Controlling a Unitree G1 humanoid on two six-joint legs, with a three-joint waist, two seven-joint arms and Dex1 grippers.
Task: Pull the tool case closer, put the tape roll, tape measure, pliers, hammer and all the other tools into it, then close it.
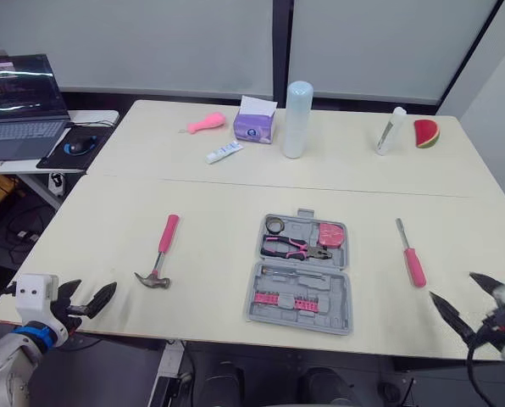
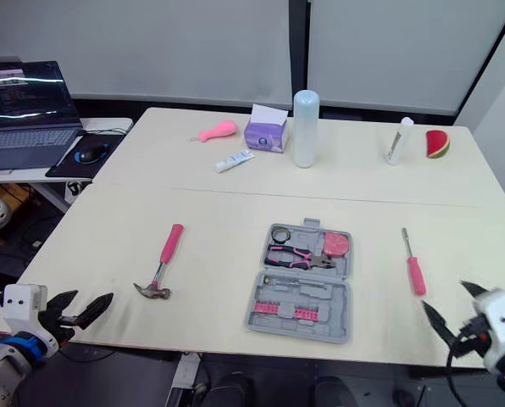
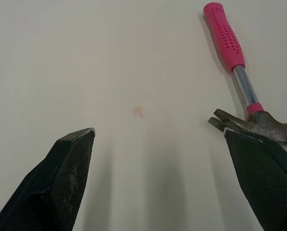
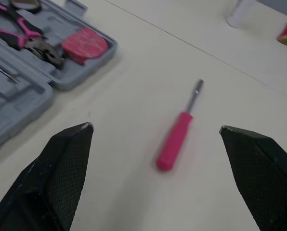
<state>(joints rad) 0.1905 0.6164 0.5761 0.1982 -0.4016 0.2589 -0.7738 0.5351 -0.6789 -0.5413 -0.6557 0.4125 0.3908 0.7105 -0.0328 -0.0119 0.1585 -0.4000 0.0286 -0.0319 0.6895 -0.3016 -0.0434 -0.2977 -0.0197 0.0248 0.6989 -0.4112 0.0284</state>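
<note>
The tool case (image 1: pixel 304 271) is seen lying open and flat on the tabletop (image 1: pixel 210 280), near the middle of the front edge, with its two grey halves spread one behind the other. In the far half a tape roll (image 1: pixel 274 225) is set at the left, pink-handled pliers (image 1: pixel 296 248) are laid across the middle, and a pink tape measure (image 1: pixel 330 234) is seated at the right. A row of pink bits (image 1: pixel 285 300) is held in the near half.

The hammer (image 1: pixel 158 253) is left on the bare tabletop to the left of the case, well apart from it, with its pink handle pointed toward the far edge and its head toward the front edge. A pink-handled screwdriver (image 1: pixel 411 253) is left to the right of the case, its shaft pointed toward the far edge.

The left gripper (image 1: pixel 91 292) is held at the front-left corner with its fingers spread wide and nothing between them; the hammer head is found just ahead of it and toward the case, not touched. The right gripper (image 1: pixel 452 286) is held at the front edge near the right corner, likewise spread wide and empty; the screwdriver is found ahead of it, in line with the gap between its fingers, and the case lies further off toward the middle of the front edge.
</note>
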